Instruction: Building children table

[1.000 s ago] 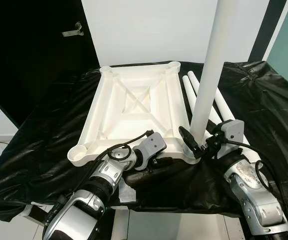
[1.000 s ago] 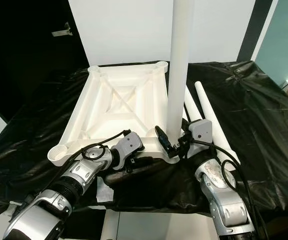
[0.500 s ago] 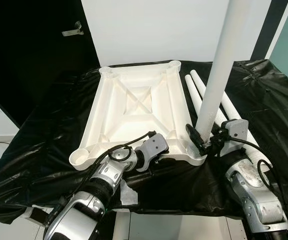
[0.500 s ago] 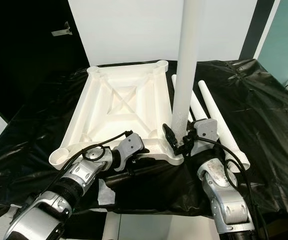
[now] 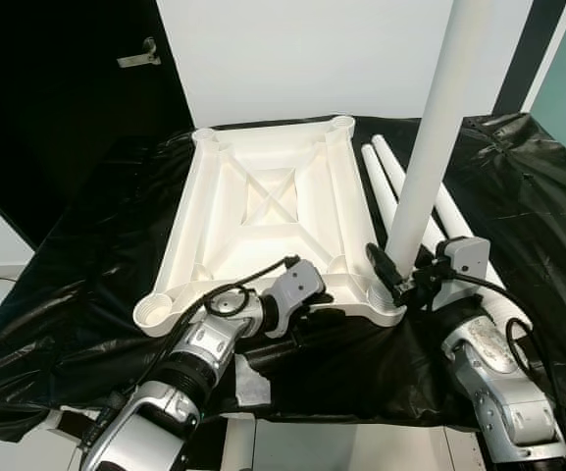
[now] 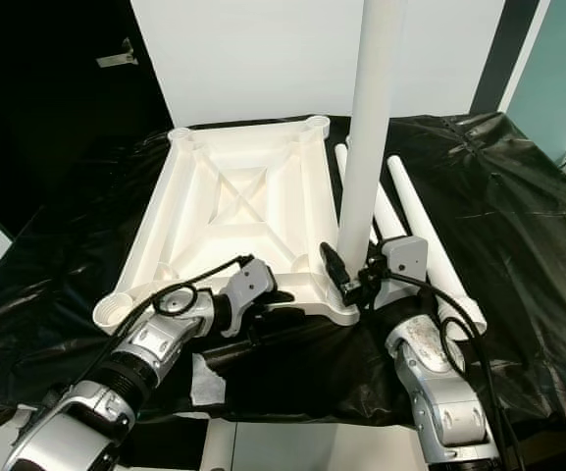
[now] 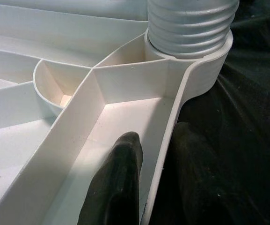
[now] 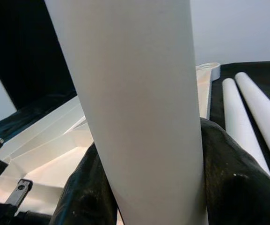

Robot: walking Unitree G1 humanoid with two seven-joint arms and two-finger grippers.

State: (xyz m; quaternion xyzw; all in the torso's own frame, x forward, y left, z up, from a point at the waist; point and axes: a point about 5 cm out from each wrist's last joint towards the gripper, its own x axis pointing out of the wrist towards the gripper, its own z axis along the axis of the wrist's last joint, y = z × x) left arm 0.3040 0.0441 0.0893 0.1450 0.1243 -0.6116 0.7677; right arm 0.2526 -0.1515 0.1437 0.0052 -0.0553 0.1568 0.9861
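Observation:
A white plastic tabletop point(image 5: 263, 211) lies upside down on a black-covered surface, ribs facing up. A long white table leg point(image 5: 437, 147) stands upright in its near right corner socket point(image 5: 383, 302). My right gripper point(image 5: 396, 280) is shut on the leg just above the socket, and the leg point(image 8: 135, 112) sits between its black fingers point(image 8: 228, 183). My left gripper point(image 5: 302, 316) is shut on the tabletop's near rim point(image 7: 165, 154), one finger point(image 7: 120, 178) inside the rim and one outside. The leg's threaded end point(image 7: 191, 26) sits in the socket.
Several loose white legs point(image 5: 410, 211) lie on the black sheet to the right of the tabletop. A dark doorway point(image 5: 57, 98) is at the back left, a white wall point(image 5: 292, 59) behind. A scrap of white paper point(image 5: 251, 383) lies at the front edge.
The upright leg still leans a little to the right. My left gripper stays on the near rim. The camera has shifted slightly.

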